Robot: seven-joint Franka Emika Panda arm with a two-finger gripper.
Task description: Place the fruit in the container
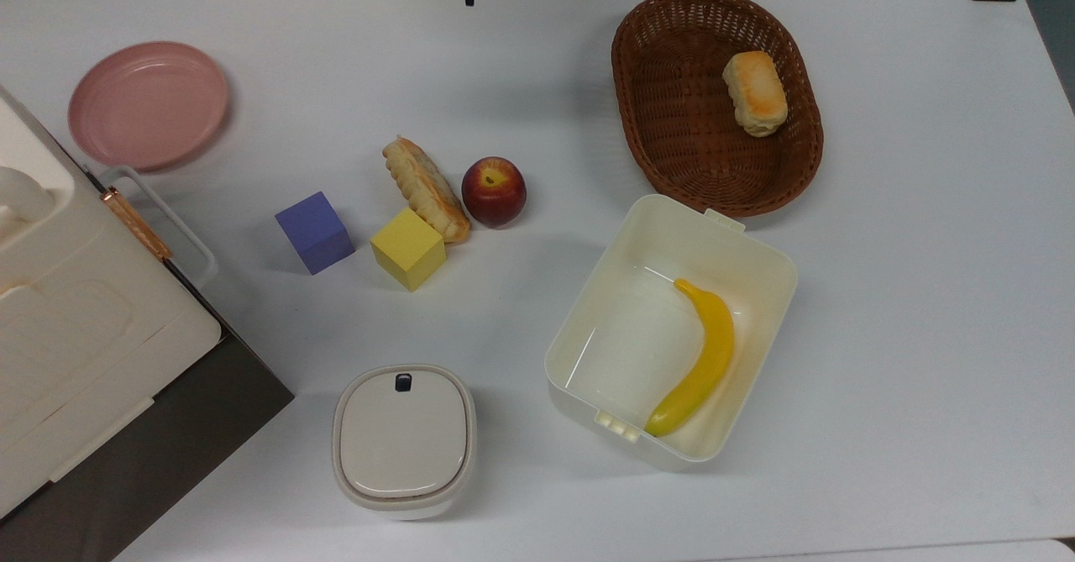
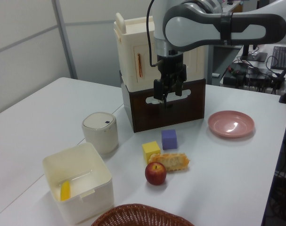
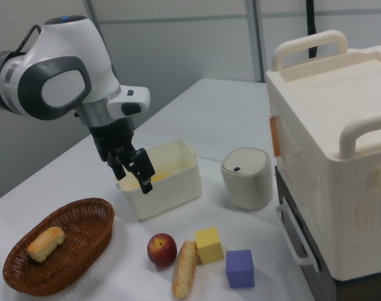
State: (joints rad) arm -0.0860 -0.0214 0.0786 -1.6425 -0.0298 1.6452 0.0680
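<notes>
Fruit [image 1: 494, 191] is seen sitting on the white counter [image 1: 907, 310], outside every box. It is a round dark-red apple, and it is touched on the top view's left by a long bread roll [image 1: 426, 189]. A yellow block [image 1: 408, 249] and a purple block [image 1: 314, 232] are placed close by. The container [image 1: 756, 255], a big cream tub, is left open, and a yellow banana [image 1: 699, 362] is held inside it. A bread bun [image 1: 755, 93] is kept in the brown wicker basket [image 1: 647, 117]. The small beige box [image 1: 403, 440] is shut by its lid. The gripper [image 2: 169, 92] is held up in the air, well apart from the apple, and its fingers [image 3: 145, 182] are spread apart with nothing between them.
</notes>
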